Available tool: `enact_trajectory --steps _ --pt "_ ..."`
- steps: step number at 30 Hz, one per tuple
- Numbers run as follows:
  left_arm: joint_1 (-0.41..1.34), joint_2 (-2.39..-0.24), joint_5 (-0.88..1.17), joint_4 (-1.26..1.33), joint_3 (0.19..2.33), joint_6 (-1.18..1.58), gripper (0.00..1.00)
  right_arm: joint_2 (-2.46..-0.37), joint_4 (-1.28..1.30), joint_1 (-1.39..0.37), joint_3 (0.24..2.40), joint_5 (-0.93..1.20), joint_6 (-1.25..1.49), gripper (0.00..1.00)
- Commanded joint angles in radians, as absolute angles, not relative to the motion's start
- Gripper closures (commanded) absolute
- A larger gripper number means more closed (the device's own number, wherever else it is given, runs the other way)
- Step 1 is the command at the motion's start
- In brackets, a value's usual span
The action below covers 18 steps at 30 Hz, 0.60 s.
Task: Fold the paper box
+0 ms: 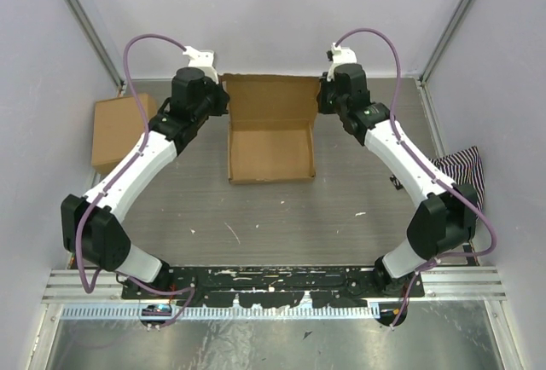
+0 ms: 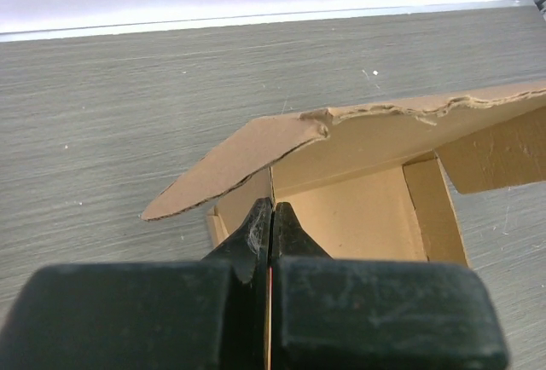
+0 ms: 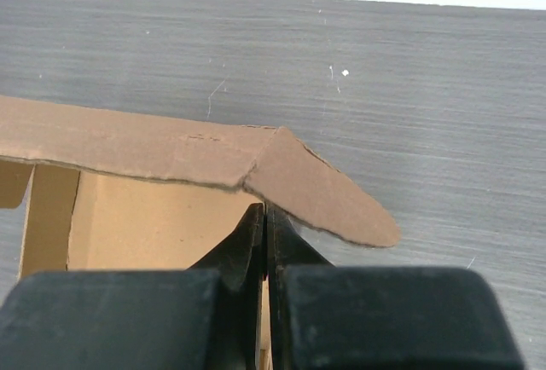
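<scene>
The paper box [image 1: 271, 153] lies at the middle back of the table as a shallow open tray with its lid panel raised at the far side. My left gripper [image 1: 224, 104] is shut on the left edge of the raised lid panel. In the left wrist view the gripper [image 2: 271, 213] pinches the thin cardboard edge, with the rounded lid flap [image 2: 239, 165] above it. My right gripper [image 1: 323, 97] is shut on the right edge of the raised lid panel. In the right wrist view the gripper [image 3: 265, 215] sits under the other rounded flap [image 3: 324, 195].
A second, ready-made brown cardboard box [image 1: 119, 131] sits at the far left by the wall. A striped cloth [image 1: 462, 170] lies at the right edge. Metal frame posts and purple walls close in the back and sides.
</scene>
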<state>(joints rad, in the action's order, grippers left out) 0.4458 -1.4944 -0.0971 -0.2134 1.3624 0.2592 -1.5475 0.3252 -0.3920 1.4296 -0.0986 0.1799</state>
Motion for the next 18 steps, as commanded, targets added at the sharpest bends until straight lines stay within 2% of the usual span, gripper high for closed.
enact_trajectory --steps 1,8,18 --pt "0.454 -1.49 -0.06 -0.1 1.295 0.271 1.0 -1.505 0.099 -0.425 1.366 -0.1 0.161 0.99" --pt "0.455 -1.474 -0.06 -0.082 1.204 0.289 1.0 -1.478 -0.045 -0.483 1.224 -0.164 0.149 0.99" --pt "0.466 -1.411 -0.066 -0.136 1.131 0.305 1.0 -1.408 0.013 -0.554 1.121 -0.277 0.15 0.99"
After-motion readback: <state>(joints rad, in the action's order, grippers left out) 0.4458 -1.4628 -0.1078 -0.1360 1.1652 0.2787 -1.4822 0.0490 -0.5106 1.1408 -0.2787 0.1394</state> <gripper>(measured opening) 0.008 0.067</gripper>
